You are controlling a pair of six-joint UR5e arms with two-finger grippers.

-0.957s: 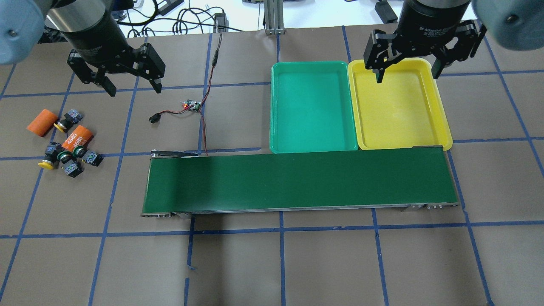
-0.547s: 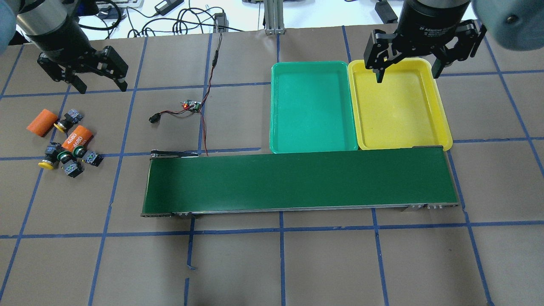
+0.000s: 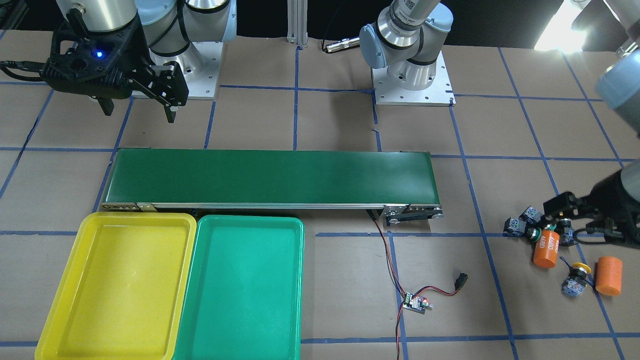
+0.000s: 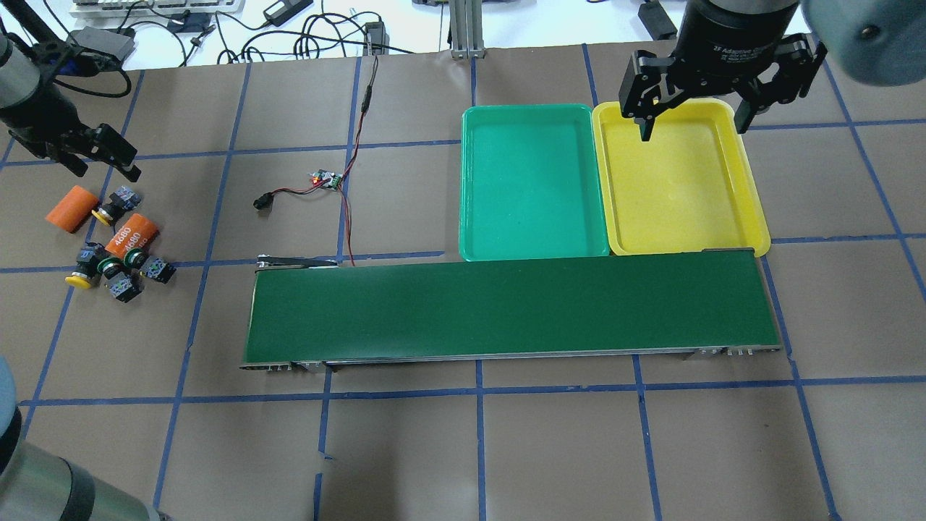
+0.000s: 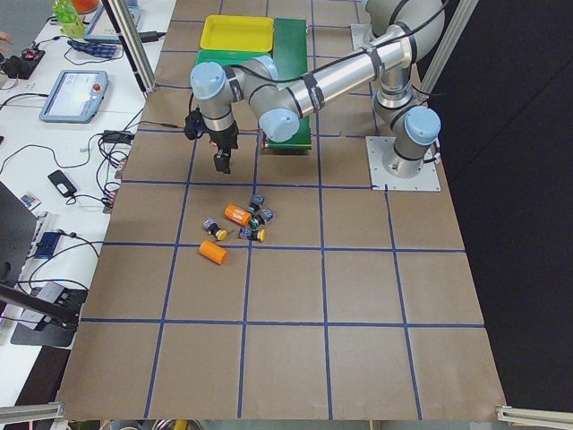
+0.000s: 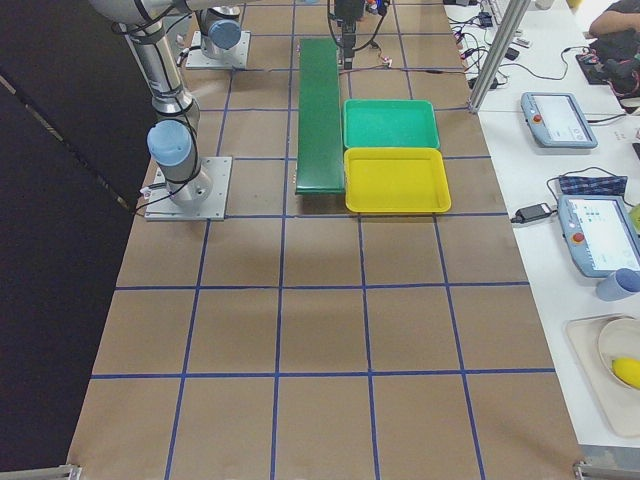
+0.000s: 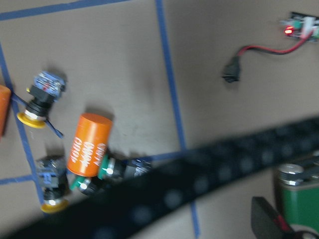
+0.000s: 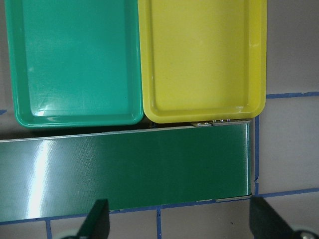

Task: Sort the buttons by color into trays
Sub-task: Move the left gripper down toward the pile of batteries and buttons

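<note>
Several buttons lie in a loose cluster at the table's left: one yellow-capped button [image 4: 108, 206] beside an orange cylinder, another yellow-capped one [image 4: 79, 276], and green-capped ones [image 4: 119, 281] next to it. The left wrist view shows the same yellow-capped [image 7: 40, 99] and green-capped buttons [image 7: 99, 177]. My left gripper [image 4: 103, 168] hangs open just beyond the cluster, holding nothing. The green tray [image 4: 532, 181] and yellow tray [image 4: 680, 195] sit side by side, both bare. Above the yellow tray's far end my right gripper [image 4: 692, 129] is open and holds nothing, its fingertips [image 8: 97, 219] spread wide.
Two orange cylinders [image 4: 71, 208] [image 4: 132, 235] lie among the buttons. A long dark green conveyor belt [image 4: 506, 311] runs in front of the trays. A small circuit board [image 4: 325, 179] with red-black wires sits between the cluster and the trays. A blurred black cable crosses the left wrist view.
My left gripper has swung leftward across the table to a spot just beyond the button cluster. The right gripper and all objects have stayed put.
</note>
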